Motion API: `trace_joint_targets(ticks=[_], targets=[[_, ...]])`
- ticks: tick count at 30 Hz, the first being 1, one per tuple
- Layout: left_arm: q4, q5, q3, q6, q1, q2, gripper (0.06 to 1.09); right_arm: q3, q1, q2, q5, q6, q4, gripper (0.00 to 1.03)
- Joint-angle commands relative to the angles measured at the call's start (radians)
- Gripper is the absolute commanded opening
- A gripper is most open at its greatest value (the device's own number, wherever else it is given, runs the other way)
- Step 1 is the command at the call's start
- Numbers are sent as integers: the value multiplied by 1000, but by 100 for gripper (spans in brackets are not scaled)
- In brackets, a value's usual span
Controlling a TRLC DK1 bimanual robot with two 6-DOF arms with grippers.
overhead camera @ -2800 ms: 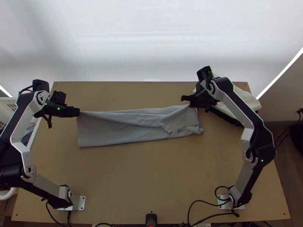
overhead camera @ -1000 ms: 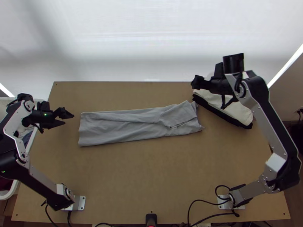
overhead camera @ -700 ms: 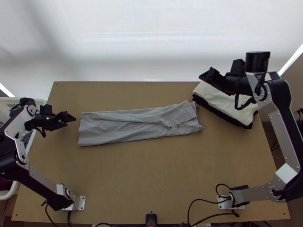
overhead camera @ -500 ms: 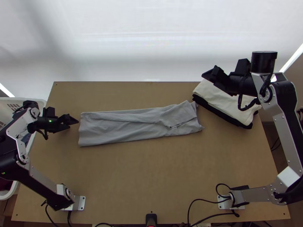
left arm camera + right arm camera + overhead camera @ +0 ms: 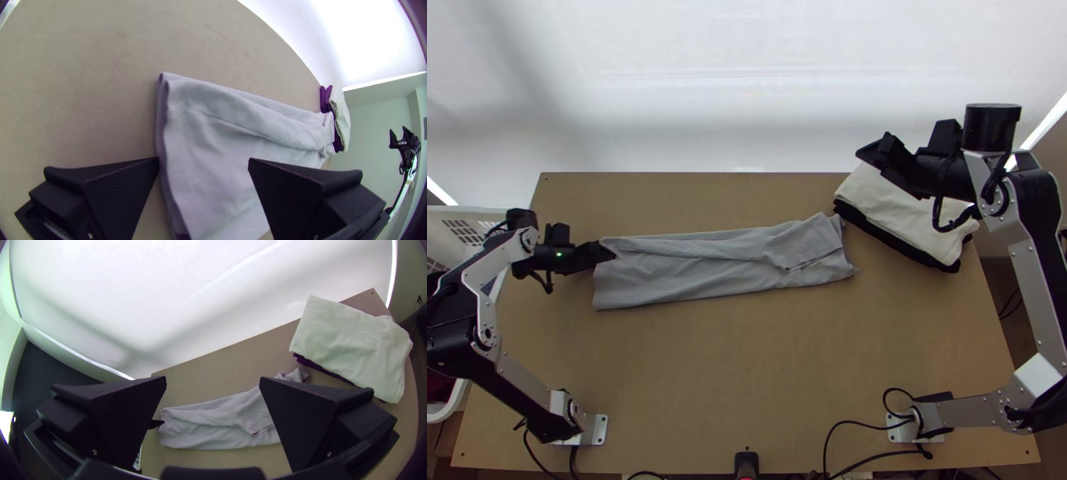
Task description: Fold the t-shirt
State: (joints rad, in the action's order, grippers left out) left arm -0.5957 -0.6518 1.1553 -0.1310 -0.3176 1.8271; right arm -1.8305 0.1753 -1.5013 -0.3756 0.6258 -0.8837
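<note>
We find the left tool (image 5: 203, 161) — wide open, empty — at the grey T-shirt (image 5: 699, 270), presumably to grip its end. The right tool (image 5: 212, 380), equally wide, empty, hangs clear.

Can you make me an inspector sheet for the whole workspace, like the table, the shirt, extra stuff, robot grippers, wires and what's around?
Surface: light wooden table, small holes near its corners.
Job's things: grey cloth t-shirt, folded into a long strip, wrinkled.
Clutter: folded white cloth on folded black cloth.
Grippers: left gripper, fingers open, at the shirt's left end; right gripper, fingers open, near the folded cloths.
Cables: thin black cables along the near edge.
Surroundings: white plastic basket left; white backdrop behind.
</note>
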Motion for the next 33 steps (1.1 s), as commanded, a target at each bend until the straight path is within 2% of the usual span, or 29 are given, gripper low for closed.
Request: trace_joint_targets(ticks=[1,4,5,7,8,10,11,18,22,25,29,33], targets=[[14,3,-75,68,83,31,104,-41,-7,1,-8,28,-9,98],[60,15,-91,120,132,21,103,-47,-7,-2,-8,28,-9,98],[62,18,-89,125,138,20,99,-47,-8,-2,-8,28,-11,98],[83,21,-92,143,141,8,75,-46,-11,0,-8,26,-11,98],[108,26,-98,157,134,-5,57,-46,-14,0,-8,26,-11,98],[146,40,-103,171,106,-25,15,-46,-20,1,-9,26,-12,98],[160,41,-105,176,84,-32,10,-44,-22,1,-9,25,-12,98],[137,38,-77,116,-109,-74,10,-35,-28,0,-13,20,-12,98],[50,34,-31,25,-229,-74,10,-33,-28,-4,-11,18,-12,98],[-24,29,17,-2,-299,-72,10,-32,-28,-8,-13,14,-12,98],[-148,12,67,-15,-316,-118,10,-30,-28,-13,-13,12,-12,98],[-211,-8,80,41,-232,-219,10,-29,-26,-17,-13,12,-11,98]])
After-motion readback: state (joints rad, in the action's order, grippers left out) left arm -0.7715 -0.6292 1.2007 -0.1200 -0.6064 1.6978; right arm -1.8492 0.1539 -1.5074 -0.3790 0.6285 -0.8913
